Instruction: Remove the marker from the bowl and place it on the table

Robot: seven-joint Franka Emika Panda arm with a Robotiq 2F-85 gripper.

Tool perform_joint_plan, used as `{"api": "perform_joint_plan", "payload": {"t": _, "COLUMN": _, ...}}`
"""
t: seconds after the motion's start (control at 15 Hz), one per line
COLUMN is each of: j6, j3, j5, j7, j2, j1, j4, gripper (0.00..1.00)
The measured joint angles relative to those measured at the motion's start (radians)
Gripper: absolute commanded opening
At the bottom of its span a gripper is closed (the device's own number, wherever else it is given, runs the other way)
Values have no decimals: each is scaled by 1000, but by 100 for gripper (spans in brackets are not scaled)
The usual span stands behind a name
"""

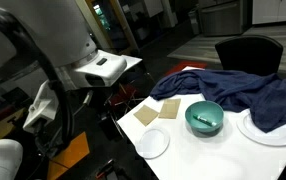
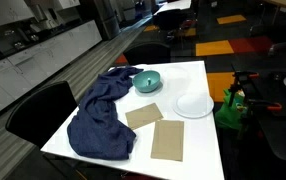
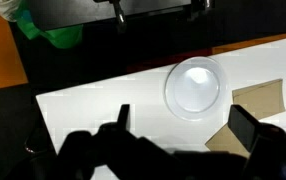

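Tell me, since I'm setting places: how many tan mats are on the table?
2. One tan mat lies next to the blue cloth; the other mat lies beside it, nearer the table edge. The cloth may hide more.

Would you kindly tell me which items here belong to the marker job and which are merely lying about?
Job: teal bowl, marker in it, white table, gripper with fingers apart.
Lying about: blue cloth, tan mats, white plates.

Soft, even indoor light falls from above in both exterior views, and the white table (image 2: pixel 178 80) looks bright, almost washed out. All frames are small and grainy. In the wrist view the fingers (image 3: pixel 245 130) are dark, blurred silhouettes.
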Motion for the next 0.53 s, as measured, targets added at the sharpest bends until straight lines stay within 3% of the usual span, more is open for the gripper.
{"api": "perform_joint_plan", "payload": {"t": 0.53, "j6": 2, "j3": 3, "j5": 6, "j7": 1, "j2": 0, "j1": -1, "j4": 0, "gripper": 100}}
